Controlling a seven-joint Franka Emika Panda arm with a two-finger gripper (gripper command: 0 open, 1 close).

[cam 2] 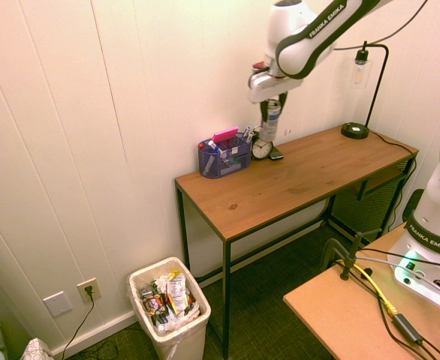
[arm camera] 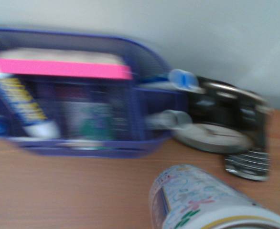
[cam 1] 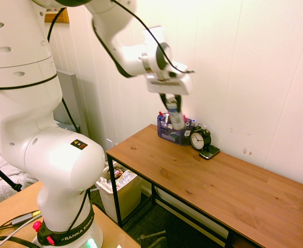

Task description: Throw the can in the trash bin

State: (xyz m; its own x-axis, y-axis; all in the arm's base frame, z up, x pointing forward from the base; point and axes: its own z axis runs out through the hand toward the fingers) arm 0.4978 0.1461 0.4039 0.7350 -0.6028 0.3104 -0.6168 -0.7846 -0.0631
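Second exterior view: wooden desk [cam 2: 295, 180], white-panelled wall [cam 2: 130, 97]

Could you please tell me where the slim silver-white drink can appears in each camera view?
First exterior view: the slim silver-white drink can hangs in the end effector, upper centre, above the blue mesh desk organizer.
Second exterior view: upper right of centre, above the black alarm clock.
Wrist view: blurred, rising from the bottom edge.
Shared landmark: the organizer, in all three views.
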